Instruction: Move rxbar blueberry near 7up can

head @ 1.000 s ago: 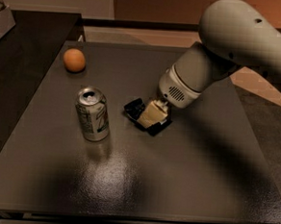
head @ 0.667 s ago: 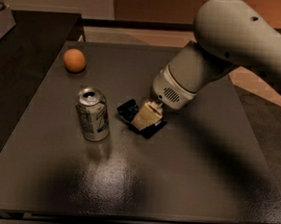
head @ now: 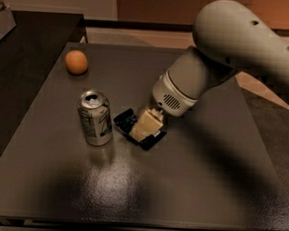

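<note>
The 7up can (head: 95,118) stands upright on the dark table (head: 189,190), left of centre. The rxbar blueberry (head: 126,120), dark-wrapped, lies just right of the can with a small gap between them. My gripper (head: 144,126) comes down from the big grey arm at the upper right, and its cream fingers (head: 146,123) are opening over the middle of the bar. The fingers hide the bar's centre; both of its ends stick out. I cannot tell whether the bar rests on the table or hangs just above it.
A round orange fruit (head: 76,62) sits at the table's far left corner. A darker counter (head: 19,69) adjoins the table on the left, with a pale object (head: 0,13) at its far end. The table's front edge runs along the bottom.
My gripper has moved left with the bar in it, bringing the bar a little closer to the can. The can and the orange have not moved.
</note>
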Controlling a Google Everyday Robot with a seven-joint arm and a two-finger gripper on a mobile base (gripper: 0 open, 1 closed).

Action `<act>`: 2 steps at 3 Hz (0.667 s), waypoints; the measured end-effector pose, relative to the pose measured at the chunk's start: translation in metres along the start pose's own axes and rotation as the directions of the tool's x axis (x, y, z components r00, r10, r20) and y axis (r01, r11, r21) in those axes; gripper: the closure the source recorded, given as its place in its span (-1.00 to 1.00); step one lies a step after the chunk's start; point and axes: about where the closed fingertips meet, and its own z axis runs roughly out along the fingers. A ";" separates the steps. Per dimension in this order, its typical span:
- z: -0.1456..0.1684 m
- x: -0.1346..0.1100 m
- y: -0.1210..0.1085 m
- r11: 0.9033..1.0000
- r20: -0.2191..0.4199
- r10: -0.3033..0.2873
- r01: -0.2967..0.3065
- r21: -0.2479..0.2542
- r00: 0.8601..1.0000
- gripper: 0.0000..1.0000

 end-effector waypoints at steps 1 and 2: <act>0.000 -0.001 0.001 1.000 -0.001 -0.003 0.003 0.001 1.000 -0.76; 0.000 -0.002 0.002 1.000 -0.002 -0.006 0.006 0.001 1.000 -1.00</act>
